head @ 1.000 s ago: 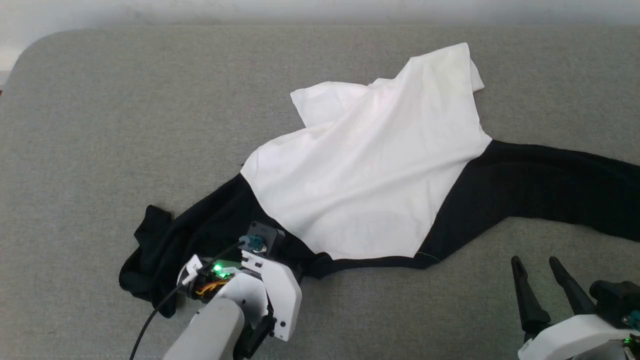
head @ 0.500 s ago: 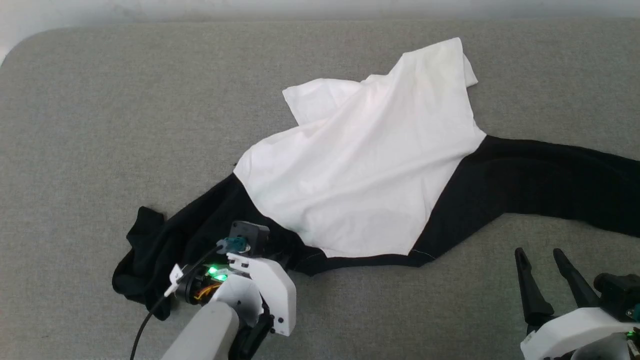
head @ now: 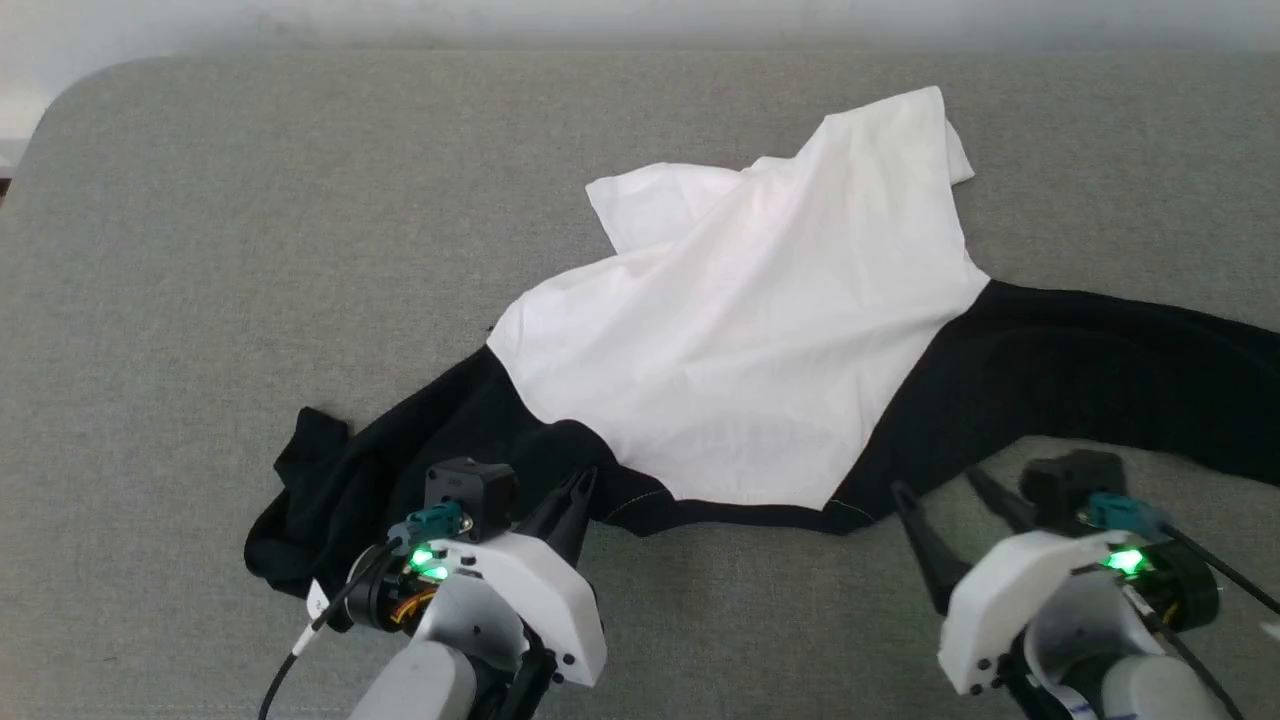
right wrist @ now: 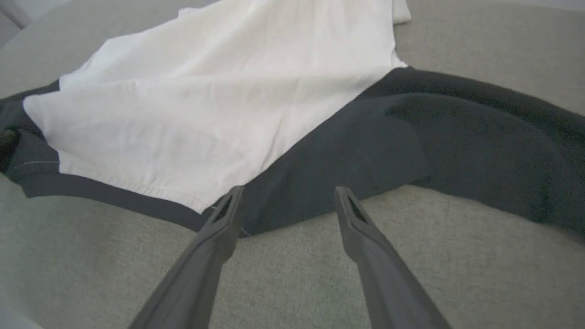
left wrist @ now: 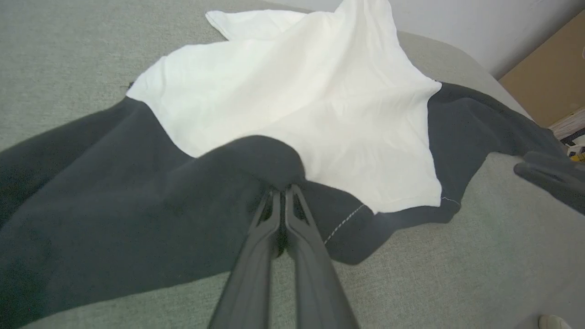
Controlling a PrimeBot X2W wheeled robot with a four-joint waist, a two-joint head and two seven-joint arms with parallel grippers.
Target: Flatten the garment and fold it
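Note:
The garment [head: 750,330] lies spread and rumpled on the grey surface. Its white body is in the middle, one black sleeve runs off to the right and the other is bunched at the lower left. My left gripper [head: 578,492] is shut on the garment, pinching a raised fold of black fabric [left wrist: 269,157] near the neckline trim. In the left wrist view my left gripper [left wrist: 283,191] has its fingers pressed together. My right gripper [head: 940,490] is open at the near edge where the right sleeve meets the trim. In the right wrist view my right gripper [right wrist: 289,191] has nothing between its fingers.
A grey padded surface [head: 200,250] carries everything, with a rounded far-left corner and a pale wall behind. A brown box [left wrist: 548,77] stands beyond the surface's edge in the left wrist view.
My left gripper has closed on the black fabric and lifted a small fold. My right arm has come forward to the garment's near right edge. The head view shifted slightly.

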